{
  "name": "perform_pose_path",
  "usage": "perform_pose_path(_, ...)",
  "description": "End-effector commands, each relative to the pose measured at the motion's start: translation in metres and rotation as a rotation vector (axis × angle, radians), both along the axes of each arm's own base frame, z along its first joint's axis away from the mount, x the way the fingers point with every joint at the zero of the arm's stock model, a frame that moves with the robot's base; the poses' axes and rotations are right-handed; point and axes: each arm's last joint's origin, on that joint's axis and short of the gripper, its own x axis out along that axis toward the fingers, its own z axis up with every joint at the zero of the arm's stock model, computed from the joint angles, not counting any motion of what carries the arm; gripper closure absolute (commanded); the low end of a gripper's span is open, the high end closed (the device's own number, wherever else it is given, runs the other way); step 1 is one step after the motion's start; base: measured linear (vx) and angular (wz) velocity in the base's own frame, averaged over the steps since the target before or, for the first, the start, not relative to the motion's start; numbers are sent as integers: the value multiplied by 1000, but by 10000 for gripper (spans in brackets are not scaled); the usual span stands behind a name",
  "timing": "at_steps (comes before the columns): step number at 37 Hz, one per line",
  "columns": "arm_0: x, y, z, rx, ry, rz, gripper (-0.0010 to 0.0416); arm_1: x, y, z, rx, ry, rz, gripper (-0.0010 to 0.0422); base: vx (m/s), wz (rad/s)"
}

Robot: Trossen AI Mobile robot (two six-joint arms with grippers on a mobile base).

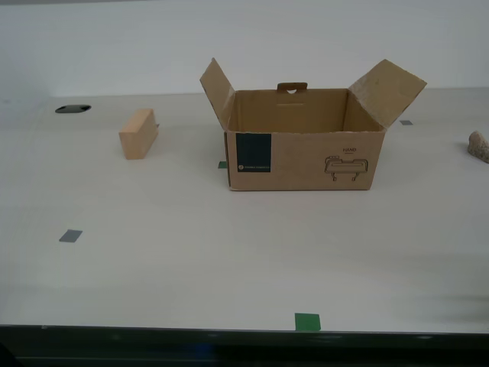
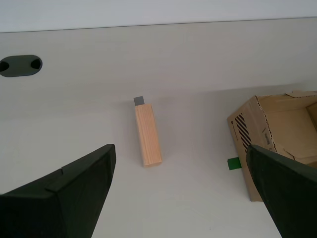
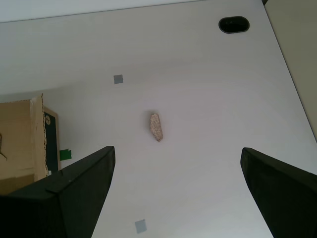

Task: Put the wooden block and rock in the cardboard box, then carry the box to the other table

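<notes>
- Currently the cardboard box [image 1: 304, 150] stands upright on the smooth off-white table [image 1: 229, 260], its top open and its two side flaps splayed outward; nothing shows in the part of its inside that the exterior view reaches.
- On its front are a dark blue label patch [image 1: 254, 152] toward the exterior view's left and a black line drawing [image 1: 347, 170] toward the exterior view's right.
- Toward the exterior view's left, well apart from the box, the wooden block [image 1: 138, 133] lies on the table with nothing touching it.
- At the exterior view's right edge, the rock [image 1: 479, 147] lies on the table, partly cut off by the frame.
- My second gripper [image 2: 181, 191] hangs above the table with its fingers spread wide and nothing between them; the wooden block [image 2: 148, 135] lies below, beside a small grey tape square [image 2: 139, 101].
- My first gripper [image 3: 177, 191] is likewise wide open and holds nothing; the rock [image 3: 156, 127] lies on bare table below it, apart from both fingers.
- Small tape marks dot the table: a green square [image 1: 307, 322] near its dark front edge and a grey square [image 1: 70, 236] toward the exterior view's left.
- A dark oval cable hole [image 1: 72, 108] sits in the tabletop behind the block.
</notes>
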Motion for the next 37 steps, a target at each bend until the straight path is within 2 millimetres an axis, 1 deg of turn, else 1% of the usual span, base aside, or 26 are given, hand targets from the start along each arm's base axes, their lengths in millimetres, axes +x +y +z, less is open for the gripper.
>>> perform_pose_path(1,0,0,0,1,-3,2,50,0,0,0,-3,-1,-6,53,0,0)
perform_pose_path(22,0,0,0,1,-5,1,51,0,0,0,-3,-1,-4,53,0,0)
perform_pose_path(29,0,0,0,8,-2,-5,51,1,2,1,36,-13,65,53,0,0)
perform_pose_path(37,-3,1,-2,32,32,-18,51,3,2,2,34,-33,72,53,0,0)
